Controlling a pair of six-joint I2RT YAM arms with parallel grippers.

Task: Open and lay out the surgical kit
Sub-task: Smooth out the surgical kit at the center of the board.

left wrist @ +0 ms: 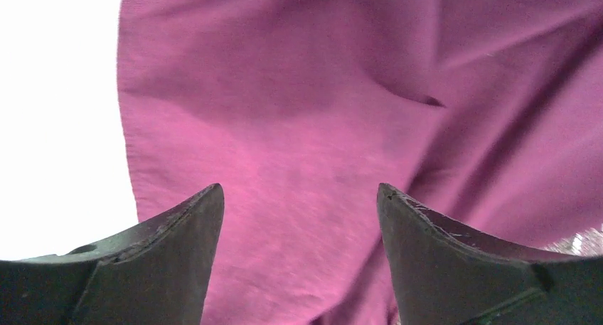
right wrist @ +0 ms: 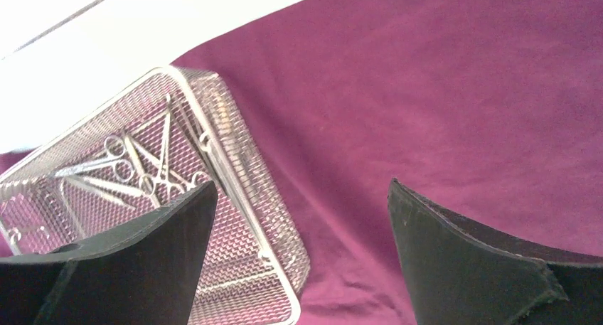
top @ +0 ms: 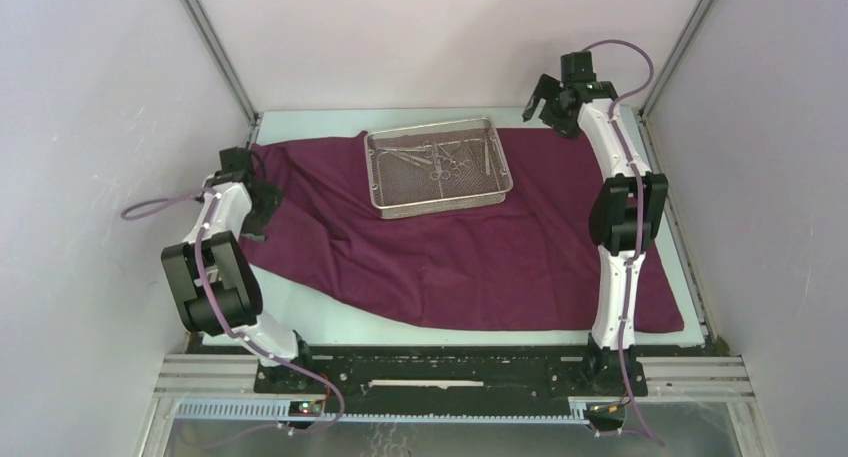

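Pale table (top: pixel 330 327), white enclosure walls (top: pixel 430 37), aluminium rails (top: pixel 700 377) along near edge

No words, numbers, labels or signs can be read in any of the views.
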